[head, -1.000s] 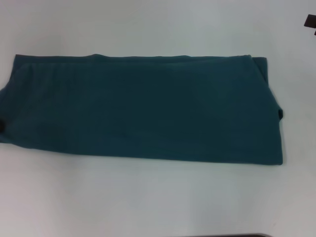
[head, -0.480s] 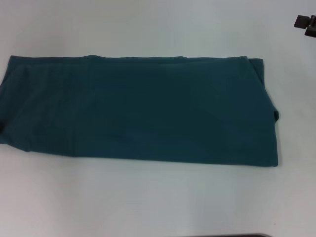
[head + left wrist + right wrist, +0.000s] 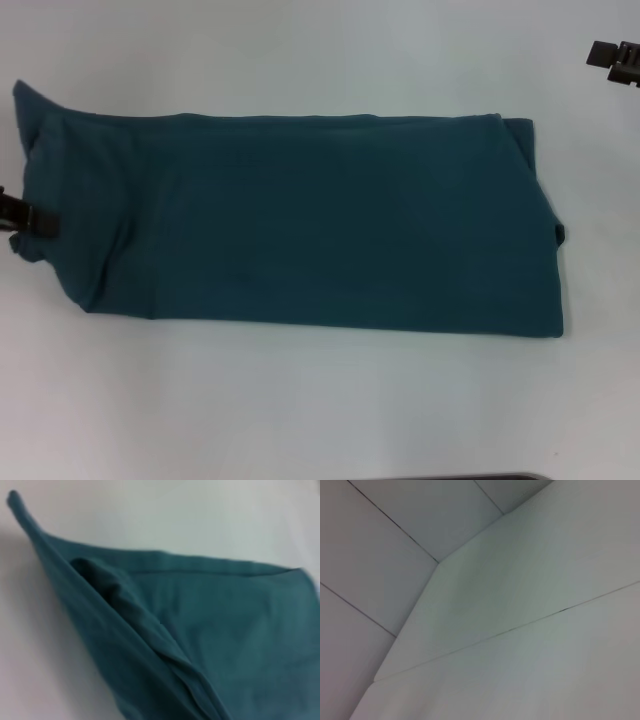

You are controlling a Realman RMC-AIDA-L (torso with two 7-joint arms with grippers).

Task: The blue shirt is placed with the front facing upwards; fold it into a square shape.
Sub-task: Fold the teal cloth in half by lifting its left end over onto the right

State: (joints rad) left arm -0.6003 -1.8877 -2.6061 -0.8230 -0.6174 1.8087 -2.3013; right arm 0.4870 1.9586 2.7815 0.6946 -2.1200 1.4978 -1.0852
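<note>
White table (image 3: 320, 400); left fingers (image 3: 40, 222) pinching blue shirt (image 3: 320, 220)

Very little of the robot's own body shows. In the head view the left end effector (image 3: 28, 221) appears only as a small dark piece at the picture's left edge: a short, flat, black bar with squared ends, thin and matte, with no markings, screws or cables that can be made out. The right end effector (image 3: 613, 56) appears at the upper right edge as a black, blocky shape (a square tab joined to a stubbier block with stepped outlines), again matte and dark, its finer detail too small to tell. Neither wrist view shows any part of the arms, their housings or their fingers.
</note>
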